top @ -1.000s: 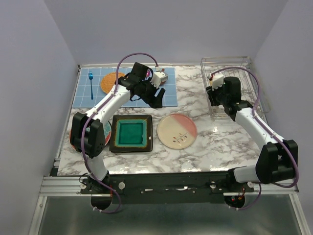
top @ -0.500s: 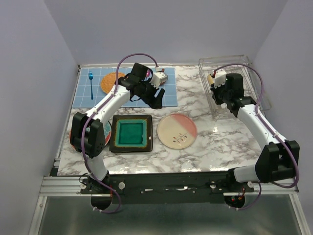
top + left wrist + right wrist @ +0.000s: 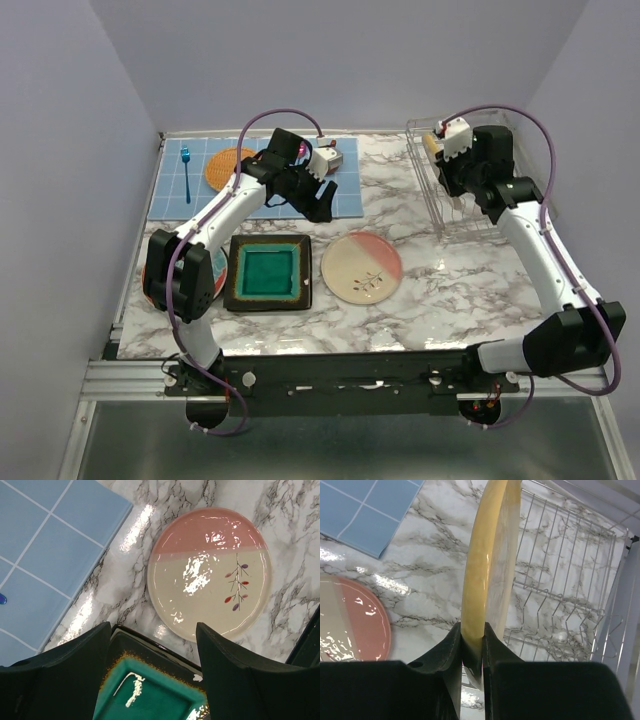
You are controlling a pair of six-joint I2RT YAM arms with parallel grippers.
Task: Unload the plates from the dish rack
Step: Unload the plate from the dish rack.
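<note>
My right gripper (image 3: pixel 472 630) is shut on the rim of a round cream-yellow plate (image 3: pixel 490 555), holding it upright and edge-on above the left side of the wire dish rack (image 3: pixel 560 595). From above, the right gripper (image 3: pixel 441 168) hangs over the rack (image 3: pixel 428 195), and only a sliver of the plate (image 3: pixel 431 143) shows. The rack's visible slots hold nothing. My left gripper (image 3: pixel 152 630) is open and hovers over the table, above the corner of a square dark plate with a teal centre (image 3: pixel 150 690). A round cream and pink sprig plate (image 3: pixel 210 575) lies beside it.
The square plate (image 3: pixel 268 272) and the sprig plate (image 3: pixel 362 267) lie flat at mid-table. A red plate rim (image 3: pixel 147 285) peeks from under the left arm. At the back left, a blue mat (image 3: pixel 180 200) carries an orange woven disc (image 3: pixel 228 165) and a blue fork (image 3: pixel 186 170).
The right gripper closed on the cream-yellow plate and lifted it up and back, out of the rack's slots. The left arm has not moved.
</note>
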